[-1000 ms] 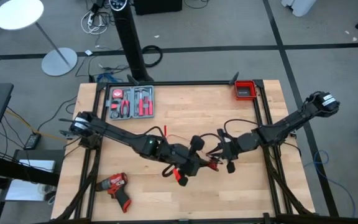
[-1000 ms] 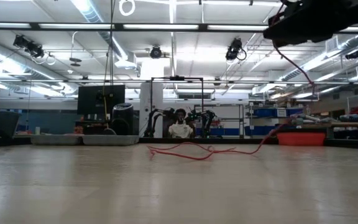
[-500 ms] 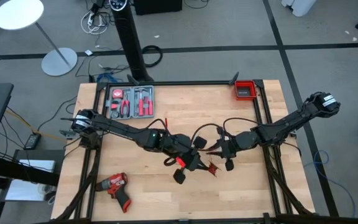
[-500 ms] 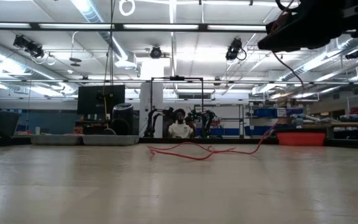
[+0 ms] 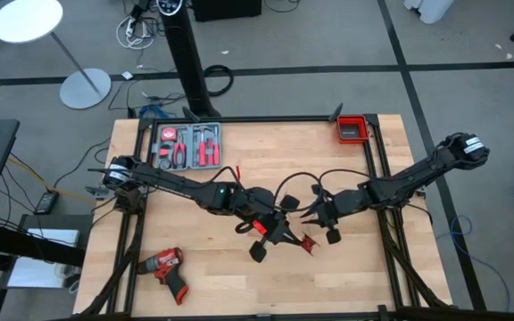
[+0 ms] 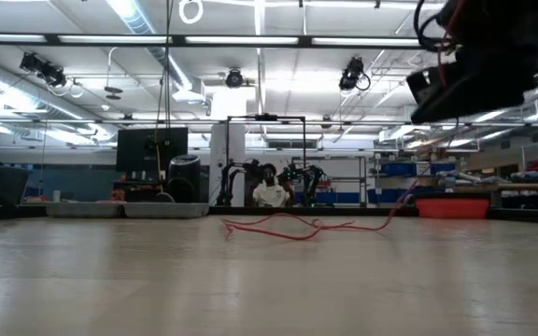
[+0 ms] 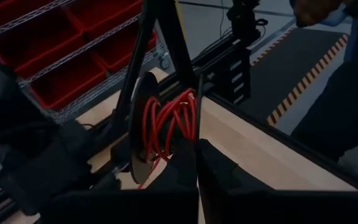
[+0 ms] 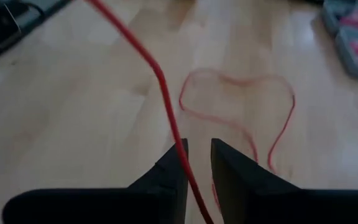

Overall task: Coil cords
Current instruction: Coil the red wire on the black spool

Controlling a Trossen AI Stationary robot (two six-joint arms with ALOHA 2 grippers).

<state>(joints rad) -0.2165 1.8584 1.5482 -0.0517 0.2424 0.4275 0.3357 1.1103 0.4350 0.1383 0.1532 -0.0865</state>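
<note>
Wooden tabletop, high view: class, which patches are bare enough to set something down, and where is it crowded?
Bare: the wooden tabletop at its near right corner, and the strip between the grey tool tray and small red bin. Crowded: the centre, where left gripper, right gripper and thin red wire meet.

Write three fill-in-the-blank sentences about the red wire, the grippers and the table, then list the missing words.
1. The wire running between the right gripper fingers is ____.
2. In the left wrist view, red wire is wound on a dark ____.
3. The power drill lies near the table's front-____ corner in the high view.

Missing words: red; spool; left
</note>
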